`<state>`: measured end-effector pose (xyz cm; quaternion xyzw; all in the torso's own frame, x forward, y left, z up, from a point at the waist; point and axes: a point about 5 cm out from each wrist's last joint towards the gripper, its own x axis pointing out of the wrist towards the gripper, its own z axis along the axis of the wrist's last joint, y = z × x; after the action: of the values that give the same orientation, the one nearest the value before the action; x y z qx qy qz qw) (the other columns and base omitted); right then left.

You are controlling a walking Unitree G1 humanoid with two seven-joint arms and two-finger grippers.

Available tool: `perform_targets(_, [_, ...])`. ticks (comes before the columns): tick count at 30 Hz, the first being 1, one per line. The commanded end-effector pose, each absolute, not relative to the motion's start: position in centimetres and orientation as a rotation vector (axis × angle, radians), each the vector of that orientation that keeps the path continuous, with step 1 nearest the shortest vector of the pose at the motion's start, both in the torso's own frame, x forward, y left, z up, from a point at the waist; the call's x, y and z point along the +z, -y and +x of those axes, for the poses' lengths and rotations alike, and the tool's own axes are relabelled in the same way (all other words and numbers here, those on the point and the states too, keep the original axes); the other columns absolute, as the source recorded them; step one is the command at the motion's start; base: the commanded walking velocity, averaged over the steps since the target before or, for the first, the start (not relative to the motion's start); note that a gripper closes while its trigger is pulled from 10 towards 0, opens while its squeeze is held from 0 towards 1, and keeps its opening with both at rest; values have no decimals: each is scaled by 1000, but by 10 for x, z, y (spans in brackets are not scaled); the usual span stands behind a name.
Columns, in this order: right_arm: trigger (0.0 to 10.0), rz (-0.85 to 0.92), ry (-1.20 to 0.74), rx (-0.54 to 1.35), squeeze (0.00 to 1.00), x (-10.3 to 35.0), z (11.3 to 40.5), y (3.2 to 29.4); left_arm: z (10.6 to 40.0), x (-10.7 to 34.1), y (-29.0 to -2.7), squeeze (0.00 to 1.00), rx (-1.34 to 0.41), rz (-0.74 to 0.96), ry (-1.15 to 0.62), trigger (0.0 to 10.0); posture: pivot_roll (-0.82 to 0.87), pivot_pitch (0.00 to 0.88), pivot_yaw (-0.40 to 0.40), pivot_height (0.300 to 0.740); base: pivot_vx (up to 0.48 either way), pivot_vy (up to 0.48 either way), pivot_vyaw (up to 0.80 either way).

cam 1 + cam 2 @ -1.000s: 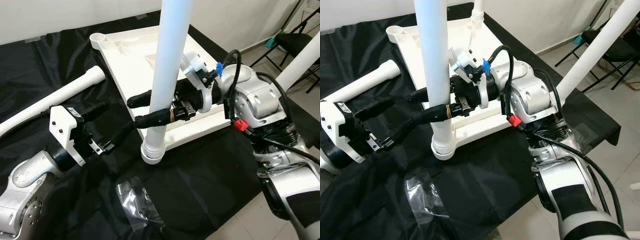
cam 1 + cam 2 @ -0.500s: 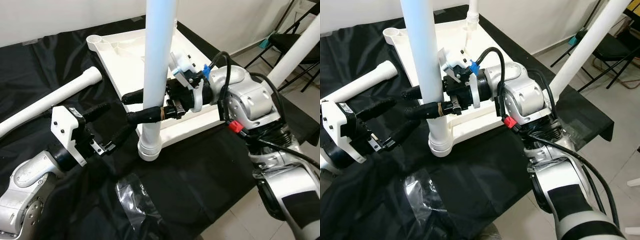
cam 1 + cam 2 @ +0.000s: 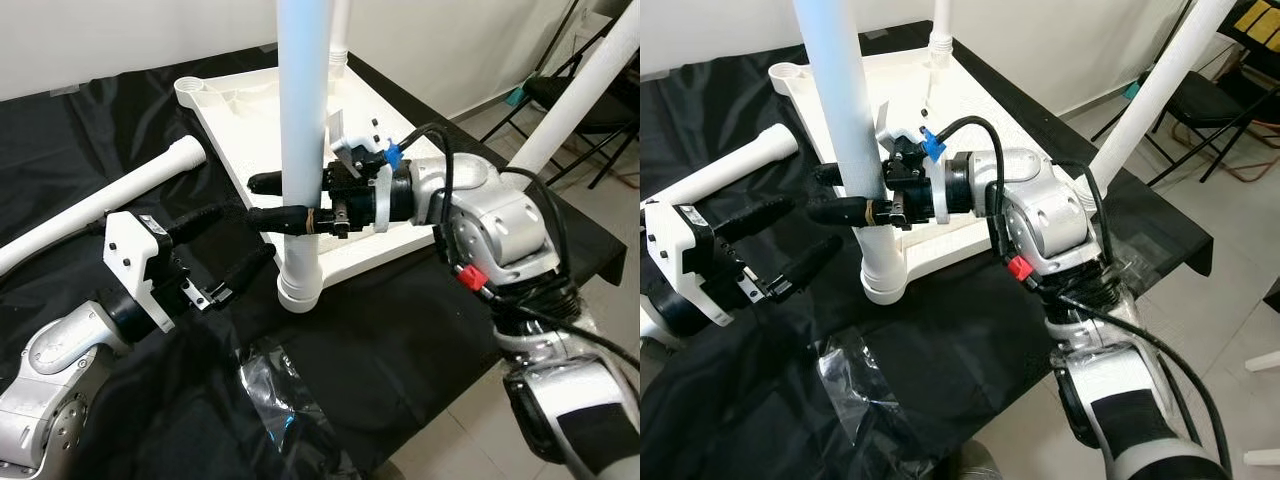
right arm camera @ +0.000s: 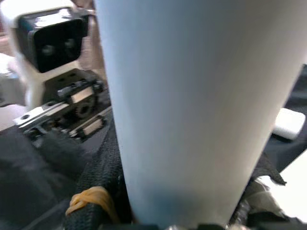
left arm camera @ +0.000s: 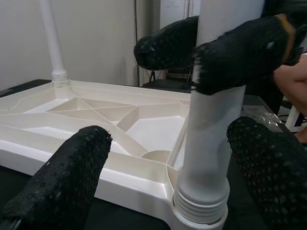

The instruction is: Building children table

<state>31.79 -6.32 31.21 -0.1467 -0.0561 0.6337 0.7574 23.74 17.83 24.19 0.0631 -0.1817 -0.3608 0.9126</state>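
Note:
A white tabletop lies upside down on black cloth. A white leg stands upright, its threaded base at the tabletop's near corner. My right gripper is shut on this leg a little above the base, one black finger on each side. My left gripper is open just left of the leg's base and apart from it, its fingers level with the collar. Another leg stands at the far corner. A loose leg lies on the cloth at the left.
A long white tube slants up at the right, in front of black folding chairs. Crumpled clear plastic lies on the cloth near its front edge. Part of a person is at the front side of the table.
The camera has shifted. My right wrist has rolled while shut on the leg, and the leg stands straighter. The left gripper stays open in the same place.

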Motion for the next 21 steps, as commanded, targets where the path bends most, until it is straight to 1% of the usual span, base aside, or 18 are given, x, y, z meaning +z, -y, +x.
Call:
perform_targets(1, [10000,-308,59,1332,0,299,322,67,235,242,-172,0,-777,121,378,10000,-11,239,-83,740,0,0,0])
perform_targets(9, [10000,-272,103,1213,0,305,321,68,236,241,-172,0,-783,125,377,10000,-10,230,-79,740,0,0,0])
perform_targets(15, [10000,-251,114,1170,0,308,319,67,236,241,-172,0,-785,125,377,10000,-9,229,-78,740,0,0,0])
perform_targets(18, [10000,-212,129,1081,0,310,319,65,236,241,-172,0,-789,126,377,10000,-9,228,-74,740,0,0,0])
perform_targets(20, [10000,-212,129,1081,0,310,319,65,236,241,-172,0,-789,126,377,10000,-9,228,-74,740,0,0,0])
perform_targets(21, [10000,-191,135,1043,0,311,319,65,236,242,-171,0,-792,126,377,10000,-9,227,-71,740,0,0,0])
